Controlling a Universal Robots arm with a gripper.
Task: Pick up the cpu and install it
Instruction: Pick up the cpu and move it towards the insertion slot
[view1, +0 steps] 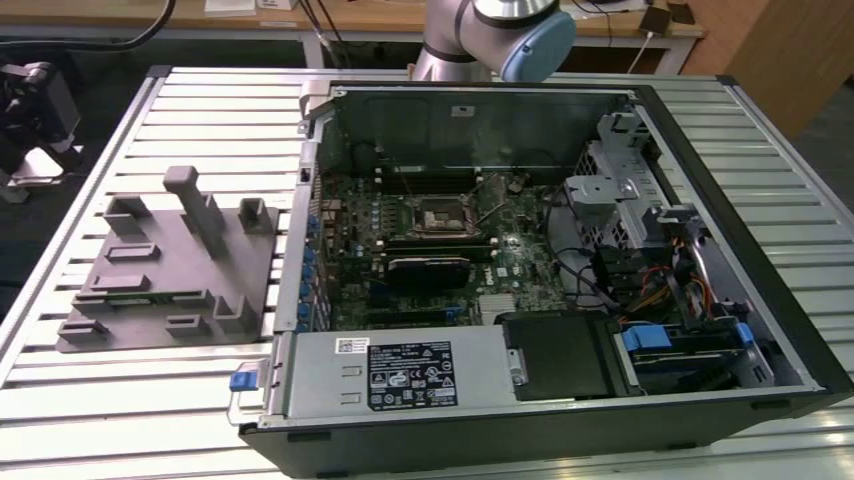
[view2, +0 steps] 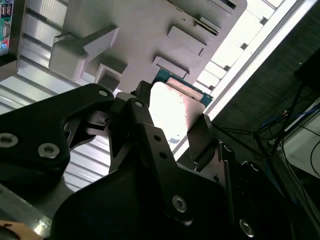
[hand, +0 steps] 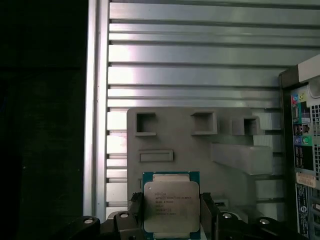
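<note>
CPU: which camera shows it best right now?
First wrist view: the cpu faces the camera, metal top and rim plain, clamped in the gripper. Second wrist view shows the cpu glared and partly behind the gripper.

Silvery-grey cpu (hand: 171, 200), teal-green rim; black gripper (hand: 171, 210). Matte grey tray (hand: 185, 137) on a silver-white ribbed table (hand: 200, 60). Black case (view1: 561, 435), green board (view1: 514, 265).

The ribbed counter (view1: 134, 400) is brightly and evenly lit in the exterior view. In the second wrist view, the cpu (view2: 167, 112) is washed out by glare.
</note>
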